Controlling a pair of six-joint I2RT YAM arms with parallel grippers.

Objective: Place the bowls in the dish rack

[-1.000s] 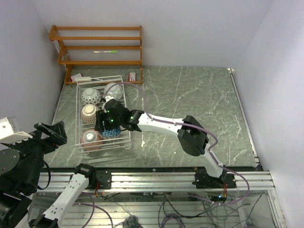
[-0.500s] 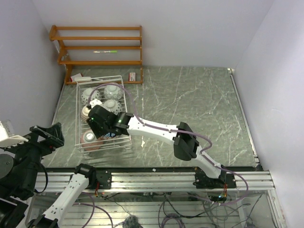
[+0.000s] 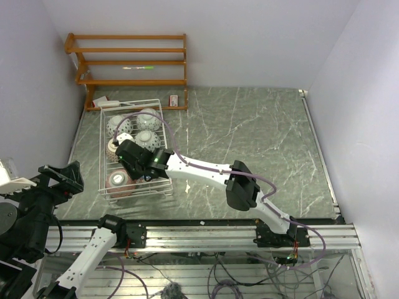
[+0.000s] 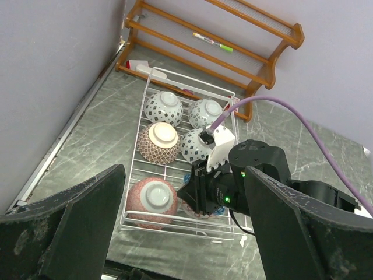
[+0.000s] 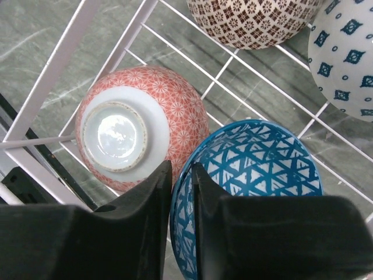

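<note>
The white wire dish rack stands at the table's left. It holds several bowls upside down: two pale patterned ones at the back, another and a brownish one in the middle, and a red one at the front left. My right gripper is shut on the rim of a blue bowl, tilted on edge over the rack's front right, right beside the red bowl. My left gripper is open and empty, raised off the table's left edge.
An orange-brown wooden shelf unit stands against the back wall with a marker on it. A small red card and flat items lie behind the rack. The right arm stretches across the table's middle. The walls are close on the left.
My right gripper has closed on the blue bowl at the rack's front, next to the red bowl. The left arm has hardly moved.
</note>
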